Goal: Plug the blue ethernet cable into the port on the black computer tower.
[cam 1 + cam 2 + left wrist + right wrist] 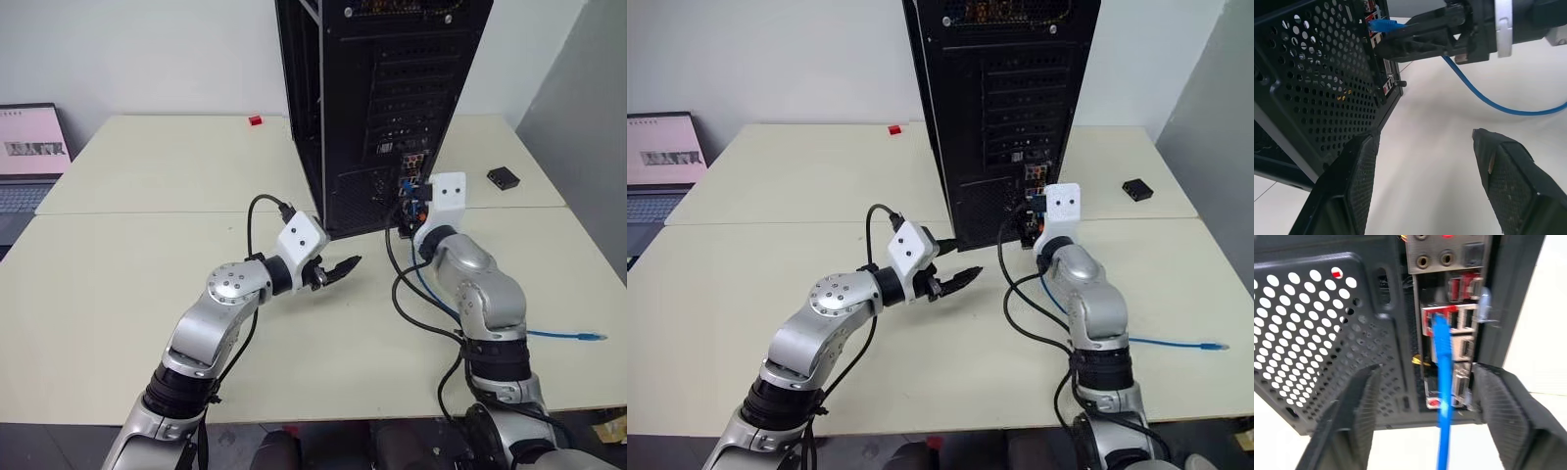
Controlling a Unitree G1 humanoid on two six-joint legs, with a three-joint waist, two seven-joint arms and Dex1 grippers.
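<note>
blue ethernet cable [1442, 362] seated in port [1434, 319], right claw [1420, 421] spread

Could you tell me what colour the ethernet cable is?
Bright blue; the ethernet cable shows best in the right wrist view.

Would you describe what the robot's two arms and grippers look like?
Both arms are silver-grey metal segments with black joint bands and loose black cables alongside. Each wrist carries a white angular block. The left gripper and the right gripper each have two black fingers; the finger pads are finely cross-hatched.
</note>
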